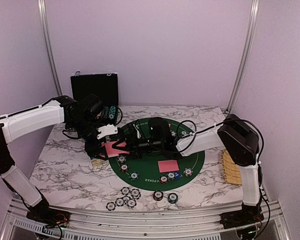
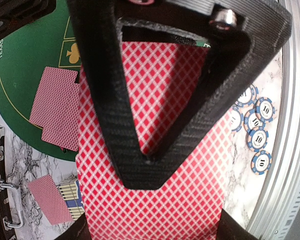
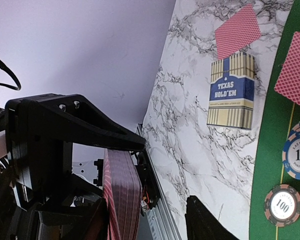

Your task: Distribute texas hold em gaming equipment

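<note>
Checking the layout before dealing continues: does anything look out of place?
One red-backed card lies on the marble table beside the Texas Hold'em box, off the green mat where the other dealt cards sit.

A white marble-patterned bench (image 1: 65,170) is enclosed by plain lilac walls (image 1: 150,50). Aluminium posts (image 1: 47,45) are set upright at the back corners, and a grooved metal rail (image 1: 140,222) is fixed along the near edge.
</note>
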Robot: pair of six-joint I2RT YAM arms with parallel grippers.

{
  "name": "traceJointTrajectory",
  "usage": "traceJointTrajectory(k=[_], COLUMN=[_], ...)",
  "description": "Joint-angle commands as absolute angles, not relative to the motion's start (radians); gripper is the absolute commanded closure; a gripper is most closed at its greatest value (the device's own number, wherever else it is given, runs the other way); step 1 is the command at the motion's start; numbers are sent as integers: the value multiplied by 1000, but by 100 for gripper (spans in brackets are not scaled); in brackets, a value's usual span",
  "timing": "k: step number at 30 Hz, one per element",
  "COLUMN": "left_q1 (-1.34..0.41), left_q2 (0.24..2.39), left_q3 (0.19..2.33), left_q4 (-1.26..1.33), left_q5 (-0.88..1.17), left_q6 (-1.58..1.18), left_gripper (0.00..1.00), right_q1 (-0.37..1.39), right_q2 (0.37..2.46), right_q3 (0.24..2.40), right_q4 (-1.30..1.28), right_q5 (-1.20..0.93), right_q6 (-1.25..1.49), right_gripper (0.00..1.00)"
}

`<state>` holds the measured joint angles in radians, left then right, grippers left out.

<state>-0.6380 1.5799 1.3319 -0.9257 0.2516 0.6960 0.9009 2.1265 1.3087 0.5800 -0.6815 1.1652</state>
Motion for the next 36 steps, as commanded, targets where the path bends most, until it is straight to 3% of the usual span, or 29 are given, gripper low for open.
traceJointTrajectory(k=[1,13,23,29,36], left_q1=[-638,-638,-638,-638,-638], left_q2=[1562,1566,1568,1566,1561], left_q3=[1340,1342,1346,1345,1341], left_q4=[-936,-936,-936,-936,-936], left_q5=[265,265,265,263,261], left_q6=[704,703,704,706,707], left_gripper=[98,98,98,98,98], right_q1=[891,877,861,835,762], right_q2=[2076,2001,1957,1903,1815], right_q3=[1292,1259,1205,1143,1010], right_q4=[526,440,410,385,300], right_q5=[-671,-667,-676,-677,-677], right_q6=[1129,1067,1037,1020,953], right_gripper=[51,79,86,98,100])
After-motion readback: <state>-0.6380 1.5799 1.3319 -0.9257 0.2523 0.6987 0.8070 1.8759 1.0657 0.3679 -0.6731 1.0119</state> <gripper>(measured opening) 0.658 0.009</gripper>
